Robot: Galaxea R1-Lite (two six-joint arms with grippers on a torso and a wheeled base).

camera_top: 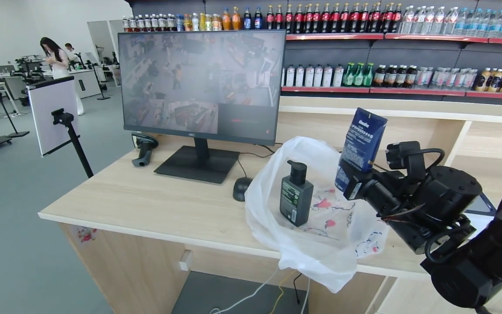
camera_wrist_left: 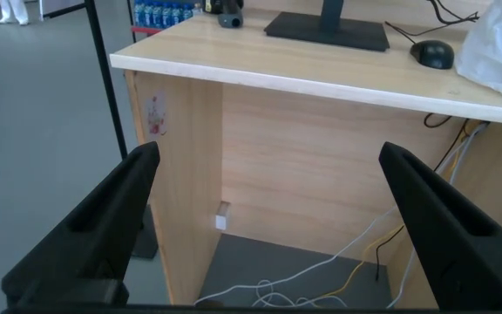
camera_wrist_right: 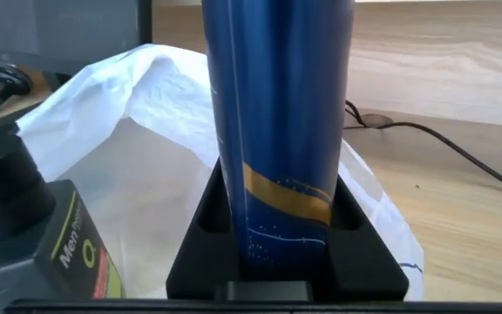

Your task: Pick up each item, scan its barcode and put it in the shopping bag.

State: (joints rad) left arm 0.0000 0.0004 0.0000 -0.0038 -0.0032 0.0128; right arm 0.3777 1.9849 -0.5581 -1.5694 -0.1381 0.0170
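Note:
My right gripper (camera_top: 350,181) is shut on a blue pouch (camera_top: 361,146), held upright above the right side of the white plastic shopping bag (camera_top: 320,244). The right wrist view has the blue pouch (camera_wrist_right: 277,131) clamped between the dark fingers (camera_wrist_right: 206,218), over the bag (camera_wrist_right: 146,131). A dark pump bottle (camera_top: 296,194) stands upright inside the bag; its top and label (camera_wrist_right: 33,227) are close beside the pouch. My left gripper (camera_wrist_left: 268,227) is open and low beside the counter, facing the open leg space under it. A handheld barcode scanner (camera_top: 144,149) rests left of the monitor.
A monitor (camera_top: 201,83) stands mid-counter with a mouse (camera_top: 242,188) by its base. Cables hang under the counter (camera_wrist_left: 321,279). Bare counter lies front left (camera_top: 146,200). A stand with a white board (camera_top: 57,113) is left of the counter. Shelves of bottles (camera_top: 364,17) line the back.

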